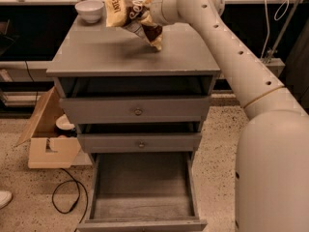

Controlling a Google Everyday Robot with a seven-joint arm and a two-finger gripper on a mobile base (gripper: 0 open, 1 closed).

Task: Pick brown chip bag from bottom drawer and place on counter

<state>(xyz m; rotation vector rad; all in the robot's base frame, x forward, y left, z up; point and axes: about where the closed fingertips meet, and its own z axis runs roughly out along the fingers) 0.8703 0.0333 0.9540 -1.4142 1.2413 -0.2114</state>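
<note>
The brown chip bag [131, 14], dark brown with a tan end and white lettering, hangs tilted over the back middle of the counter [96, 52]. Its lower tan corner is close to the counter top; I cannot tell if it touches. My gripper [145, 12] is at the end of the white arm that reaches in from the right, and it is shut on the bag's middle, with the fingers mostly hidden by the bag. The bottom drawer [142, 192] is pulled fully open below, and its grey inside is bare.
A white bowl [90, 8] stands at the counter's back left corner. Two shallower drawers with round knobs [138, 111] sit slightly open above the bottom one. An open cardboard box [48, 139] and a black cable [67, 197] lie on the floor at the left.
</note>
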